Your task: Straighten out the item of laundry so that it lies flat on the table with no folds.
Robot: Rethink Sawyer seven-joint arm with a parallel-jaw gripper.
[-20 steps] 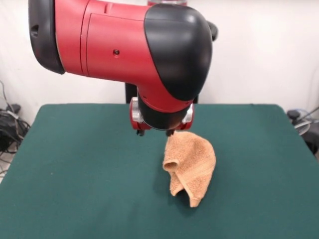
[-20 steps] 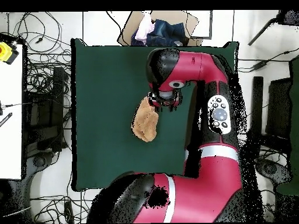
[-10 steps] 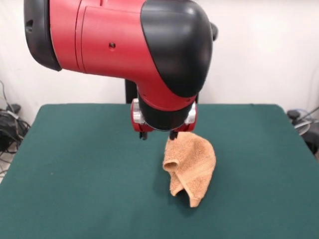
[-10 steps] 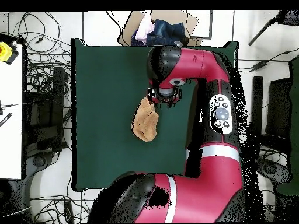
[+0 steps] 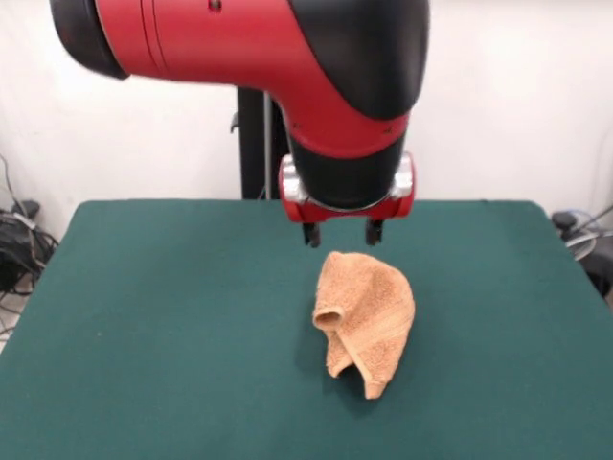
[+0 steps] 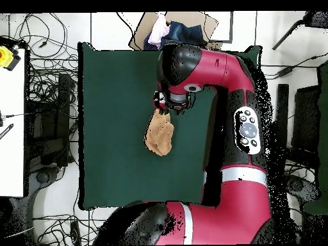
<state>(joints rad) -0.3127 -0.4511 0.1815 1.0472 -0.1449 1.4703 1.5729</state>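
One camera stood low across the table (image 5: pixel 144 316) from the robot, facing the arm (image 5: pixel 287 67) and the white wall behind it, close enough that the arm filled the upper picture and the table's near edge was cut off. The other looked straight down from high above, taking in the whole table (image 6: pixel 115 83), the arm (image 6: pixel 224 70) and the cable-strewn floor around it. Both showed the green tabletop, the crumpled towel (image 5: pixel 366 316) (image 6: pixel 159 134) and the arm's end.

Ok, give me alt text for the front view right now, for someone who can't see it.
A crumpled peach towel lies folded over itself on the green table. The red and black arm's gripper hangs open well above the towel's near edge, not touching it.
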